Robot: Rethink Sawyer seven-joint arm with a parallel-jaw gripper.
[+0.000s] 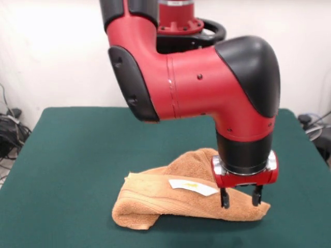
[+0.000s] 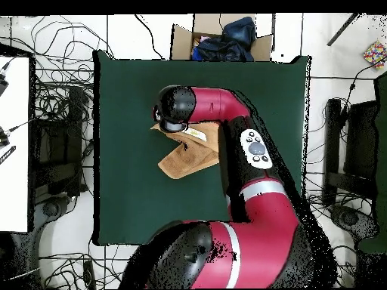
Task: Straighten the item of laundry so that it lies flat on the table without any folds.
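Towel (image 1: 170, 199) bunched and folded at the table's (image 1: 72, 155) centre, white label (image 1: 192, 187) facing up, gripper (image 1: 241, 198) at its three o'clock end, fingers spread as we see them.

— What does the arm (image 1: 207, 88) look like on your feed?
— I see glossy red shells with black joint caps and small dark screws, plus a silver ring above the red-collared gripper (image 1: 241, 198).
— Overhead?
— A grey button pad (image 2: 256, 147).
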